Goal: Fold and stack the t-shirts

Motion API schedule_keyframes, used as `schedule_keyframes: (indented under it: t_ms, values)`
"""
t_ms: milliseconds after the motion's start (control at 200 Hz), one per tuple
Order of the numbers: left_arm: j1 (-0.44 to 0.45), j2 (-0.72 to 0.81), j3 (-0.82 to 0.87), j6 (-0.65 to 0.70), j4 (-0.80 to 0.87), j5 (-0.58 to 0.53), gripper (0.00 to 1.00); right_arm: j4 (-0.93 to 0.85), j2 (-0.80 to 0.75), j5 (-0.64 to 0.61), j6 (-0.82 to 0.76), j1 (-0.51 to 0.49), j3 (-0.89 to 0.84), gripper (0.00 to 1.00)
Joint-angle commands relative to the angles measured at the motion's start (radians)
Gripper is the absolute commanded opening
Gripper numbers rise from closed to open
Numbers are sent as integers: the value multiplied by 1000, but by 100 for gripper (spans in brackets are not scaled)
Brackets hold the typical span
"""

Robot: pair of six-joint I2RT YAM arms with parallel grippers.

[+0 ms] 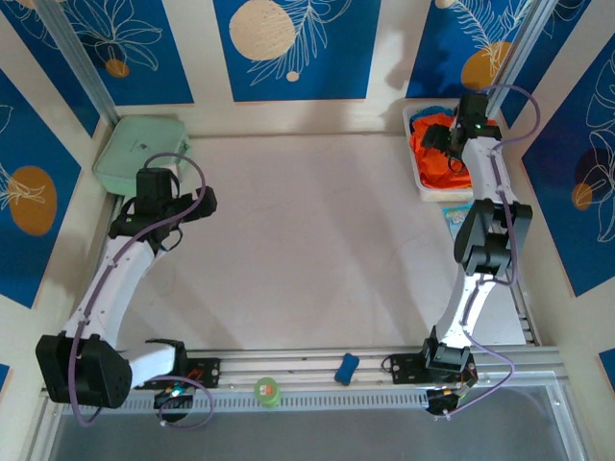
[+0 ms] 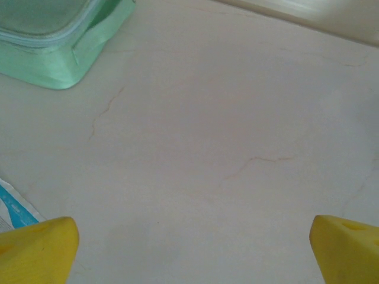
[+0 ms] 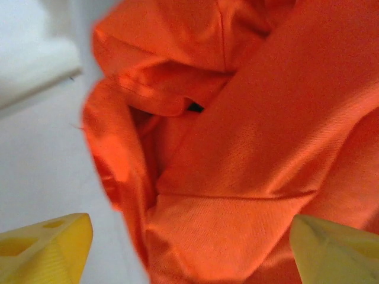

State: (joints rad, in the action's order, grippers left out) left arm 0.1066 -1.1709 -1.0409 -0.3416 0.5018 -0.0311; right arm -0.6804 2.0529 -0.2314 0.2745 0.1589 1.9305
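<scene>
Pick step: orange t-shirt (image 3: 254,148) lies crumpled in the white bin (image 1: 413,158), bench (image 2: 207,118) far right corner. Right gripper (image 3: 189,239) wide, straddling fabric, nothing pinched. Left gripper (image 2: 192,248) wide over bare bench. Next: descend, pinch a fold.

no text, label, brand or number can be read. the blue-and-white wrapper (image 1: 455,213) at the right side of the scene carries print — too small to make out. the blue wall panels (image 1: 288,43) at the far side show leaf and circle patterns, no lettering.
</scene>
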Motion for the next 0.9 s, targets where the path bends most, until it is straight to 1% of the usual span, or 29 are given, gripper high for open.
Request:
schedule_keyframes:
  t_ms: [0,160,200,260,320,350,400,425,550,635,765,896]
  values:
    - [16,11,-24,-18,41,55,99,-109,75,-14,15,12,117,85]
    - [23,2,-25,-8,35,63,100,-147,185,-31,17,19,221,80]
    - [25,1,-25,-5,35,63,99,-150,201,-31,18,19,234,77]
    - [27,-2,-25,-1,34,63,99,-154,218,-30,20,20,250,69]
    - [28,-3,-26,3,35,65,99,-155,222,-35,27,21,258,58]
    - [30,-4,-27,4,36,63,100,-152,220,-36,28,21,259,50]
    - [32,-3,-31,5,39,62,100,-148,212,-36,32,21,259,31]
    - [34,-2,-32,6,42,62,100,-148,206,-35,36,22,259,23]
    - [41,8,-43,7,54,60,99,-133,142,-36,44,22,226,0]
    - [46,20,-57,7,68,60,99,-93,64,-36,48,21,161,0]
    - [53,41,-90,9,97,65,100,15,-105,-17,35,9,15,0]
    - [60,65,-117,12,120,78,100,58,-258,-67,18,-30,-80,0]
